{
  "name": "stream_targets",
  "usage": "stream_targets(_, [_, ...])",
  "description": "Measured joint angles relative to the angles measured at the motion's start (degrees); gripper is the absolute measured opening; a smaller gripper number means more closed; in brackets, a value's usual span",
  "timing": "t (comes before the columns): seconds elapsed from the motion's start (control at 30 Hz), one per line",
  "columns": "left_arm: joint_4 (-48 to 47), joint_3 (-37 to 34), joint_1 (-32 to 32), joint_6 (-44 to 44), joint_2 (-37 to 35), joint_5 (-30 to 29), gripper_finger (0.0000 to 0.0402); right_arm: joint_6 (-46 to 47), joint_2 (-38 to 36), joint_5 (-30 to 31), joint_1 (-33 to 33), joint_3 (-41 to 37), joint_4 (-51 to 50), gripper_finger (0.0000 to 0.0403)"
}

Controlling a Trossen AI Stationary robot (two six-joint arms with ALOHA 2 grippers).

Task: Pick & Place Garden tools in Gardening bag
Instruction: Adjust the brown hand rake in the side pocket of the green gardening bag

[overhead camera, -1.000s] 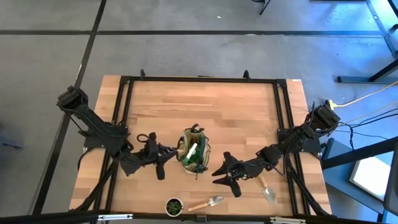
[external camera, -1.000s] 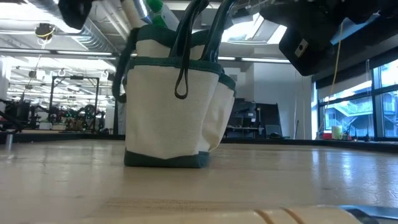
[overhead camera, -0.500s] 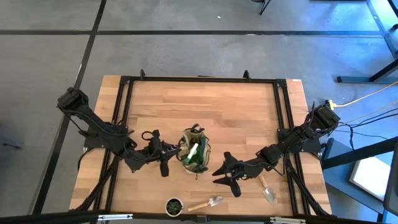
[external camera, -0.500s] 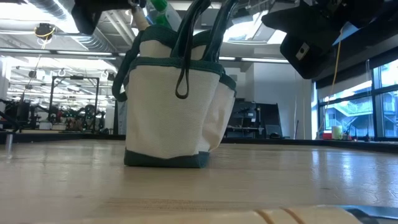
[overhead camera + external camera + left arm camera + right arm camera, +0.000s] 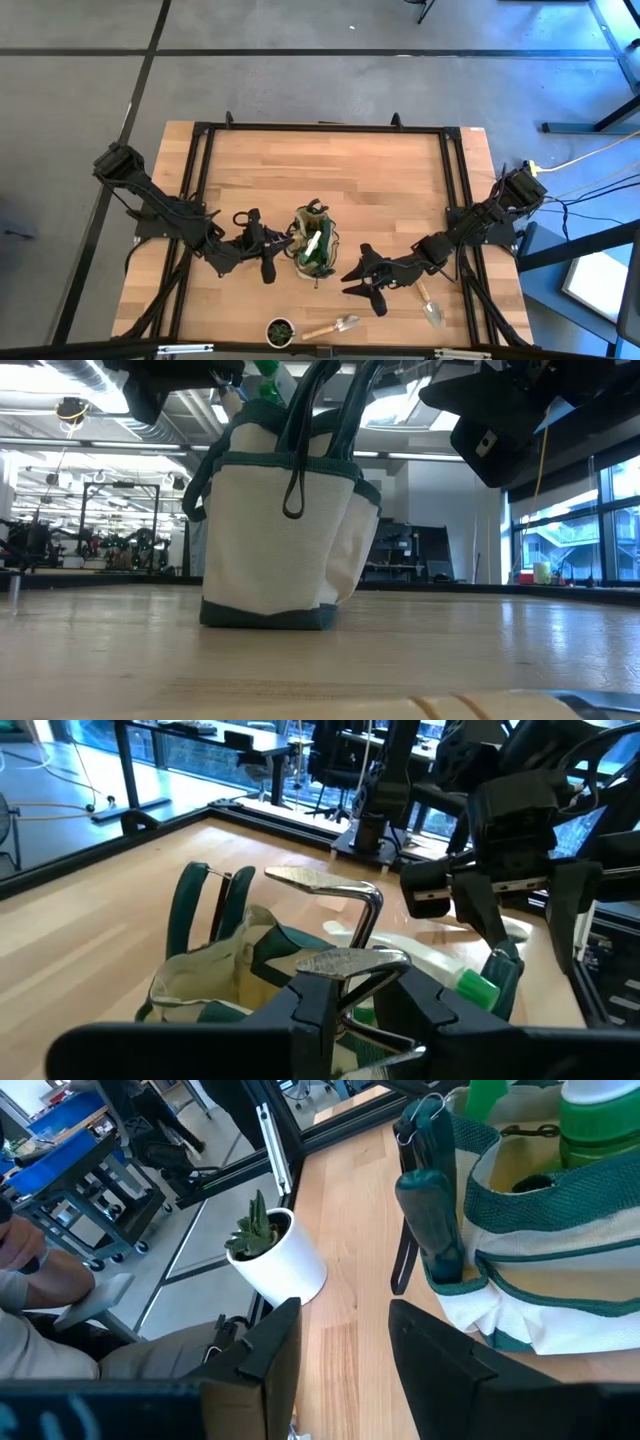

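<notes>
The gardening bag point(image 5: 312, 250) stands upright on the table's middle, handles up, and shows too in the low view as the bag point(image 5: 280, 530). A green spray bottle point(image 5: 478, 986) with a white top sticks out of it. My left gripper point(image 5: 272, 246) is just left of the bag, shut on a metal hand fork point(image 5: 335, 920) whose wooden handle reaches into the bag's mouth. My right gripper point(image 5: 353, 279) hangs open right of the bag, near its green handles point(image 5: 430, 1200), holding nothing. Two wooden-handled trowels point(image 5: 335, 326) point(image 5: 431, 304) lie flat on the table. My left gripper pinches the fork's metal neck point(image 5: 350, 1008) between its two fingers, just behind the tines. The fingers leave the tool's wooden handle in view. They come nearly level from the table's left. The fork is held with its handle down into the bag, tines point(image 5: 320, 878) up at the fingers.
A small pot with a green plant point(image 5: 280, 331) stands near the front edge; it is white-walled in the right wrist view point(image 5: 278, 1258). A black metal frame point(image 5: 200, 180) runs round the table. Bare wood lies behind the bag.
My left gripper has moved a little toward the table's right, closer to the bag, lowering the fork, so its wooden handle now goes in at the bag's left rim. The bag has not moved.
</notes>
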Motion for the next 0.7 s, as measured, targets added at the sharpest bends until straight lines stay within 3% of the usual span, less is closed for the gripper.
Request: stream_targets(0.7, [-5.81, 0.13, 1.41, -4.18, -0.09, 3.88, 0.0050, 0.00, 0.00, -0.02, 0.01, -0.01, -0.94, 0.0156])
